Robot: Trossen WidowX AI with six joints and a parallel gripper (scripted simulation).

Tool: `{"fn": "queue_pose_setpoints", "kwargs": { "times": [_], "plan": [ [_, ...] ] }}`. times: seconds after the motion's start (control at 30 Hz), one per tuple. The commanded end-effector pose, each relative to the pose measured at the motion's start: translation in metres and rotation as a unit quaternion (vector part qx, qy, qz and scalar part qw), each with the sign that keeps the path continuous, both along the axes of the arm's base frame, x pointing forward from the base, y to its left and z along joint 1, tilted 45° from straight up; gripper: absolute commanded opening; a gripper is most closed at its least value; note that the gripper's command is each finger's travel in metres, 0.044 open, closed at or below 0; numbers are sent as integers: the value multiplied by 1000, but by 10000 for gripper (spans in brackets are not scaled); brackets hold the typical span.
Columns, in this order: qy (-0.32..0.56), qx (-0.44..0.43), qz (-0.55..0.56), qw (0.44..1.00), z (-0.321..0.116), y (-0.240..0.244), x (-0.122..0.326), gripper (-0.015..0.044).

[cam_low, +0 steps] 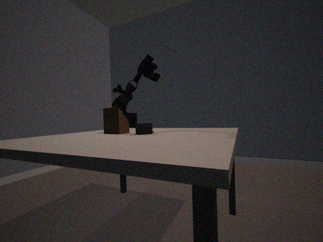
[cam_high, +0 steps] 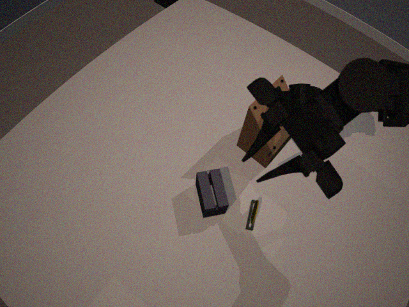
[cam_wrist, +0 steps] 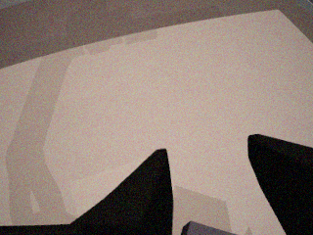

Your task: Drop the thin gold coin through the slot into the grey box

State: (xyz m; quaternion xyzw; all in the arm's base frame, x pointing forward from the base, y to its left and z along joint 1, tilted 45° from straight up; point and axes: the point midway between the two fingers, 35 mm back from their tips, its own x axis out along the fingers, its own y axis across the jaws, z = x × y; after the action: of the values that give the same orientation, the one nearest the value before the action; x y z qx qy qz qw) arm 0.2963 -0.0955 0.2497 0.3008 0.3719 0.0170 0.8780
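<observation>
The gold coin point(cam_high: 255, 210) stands on edge in the dark-green holder point(cam_high: 249, 228), right of the box in the top view. The closed grey box point(cam_high: 204, 191) point(cam_low: 144, 128) has a narrow slot running lengthwise in its lid; a corner of it shows at the bottom of the wrist view point(cam_wrist: 210, 229). My gripper point(cam_high: 250, 171) point(cam_wrist: 208, 153) is partly open and empty, raised high above the table. In the top view its fingertips appear between the wooden block and the coin. The coin and holder are outside the wrist view, and too small to make out in the exterior view.
A tall wooden block point(cam_high: 249, 132) point(cam_low: 111, 121) with a sloped, holed face stands near the box, partly hidden by my gripper in the top view. The arm reaches in from the right there. The pale table point(cam_high: 131, 132) point(cam_low: 182, 148) carries these things; its edges show.
</observation>
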Motion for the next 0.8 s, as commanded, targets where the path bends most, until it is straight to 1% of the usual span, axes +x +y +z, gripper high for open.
{"fn": "queue_pose_setpoints", "kwargs": {
  "times": [0.0,0.17,0.37,0.43,0.6,0.77],
  "plan": [
    [40,7,113,993,-43,47,0,161],
    [82,10,275,958,-95,112,-18,161],
    [108,24,469,876,-147,180,-69,161],
    [111,26,489,865,-151,187,-76,161],
    [110,26,489,865,-151,189,-69,161],
    [110,27,489,865,-174,213,-69,161]
  ]
}}
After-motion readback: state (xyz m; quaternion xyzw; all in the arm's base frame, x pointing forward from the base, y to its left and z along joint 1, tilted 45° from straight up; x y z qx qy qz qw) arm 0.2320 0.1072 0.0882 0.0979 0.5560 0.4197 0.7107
